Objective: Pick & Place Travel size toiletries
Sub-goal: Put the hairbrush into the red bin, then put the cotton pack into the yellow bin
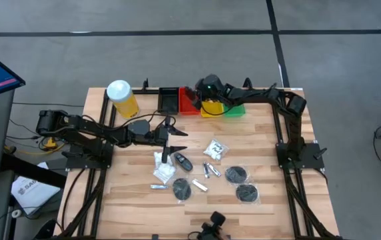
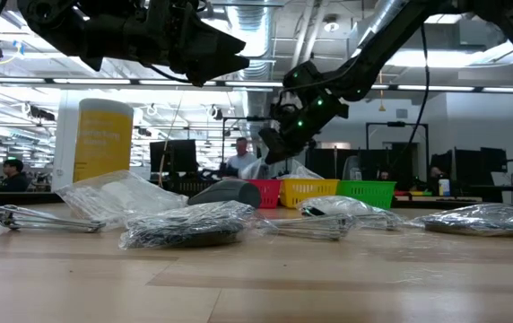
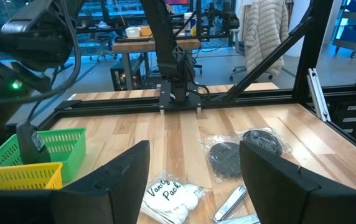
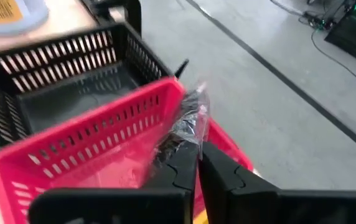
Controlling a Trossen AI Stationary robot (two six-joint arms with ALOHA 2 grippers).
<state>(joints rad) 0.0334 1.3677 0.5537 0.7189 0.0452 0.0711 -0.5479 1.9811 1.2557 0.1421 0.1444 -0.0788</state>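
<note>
My right gripper (image 4: 196, 163) hangs over the red tray (image 4: 97, 155) at the table's far edge, shut on a dark toiletry in crinkled clear wrap (image 4: 187, 121). It also shows in the high view (image 1: 192, 93). My left gripper (image 1: 175, 138) is open and empty, raised above the table's middle left, over a white sachet (image 3: 168, 199). On the table lie white sachets (image 1: 216, 149), a black oval case (image 1: 183, 162), black discs (image 1: 236, 175) and silver tubes (image 1: 209, 171). My right gripper pinches the wrapped item between its two fingertips, by the wrap's end nearest the fingers (image 4: 179, 146). The rest of it sticks out past the fingertips. It is lifted clear, over the red tray's far rim. The fingers slant downward.
Black (image 1: 168, 100), red (image 1: 188, 105), yellow (image 1: 210, 109) and green (image 1: 236, 109) trays stand in a row at the far edge. A tall yellow canister with a white lid (image 1: 122, 99) stands at the far left. Bare wood lies at the table's right and near sides.
</note>
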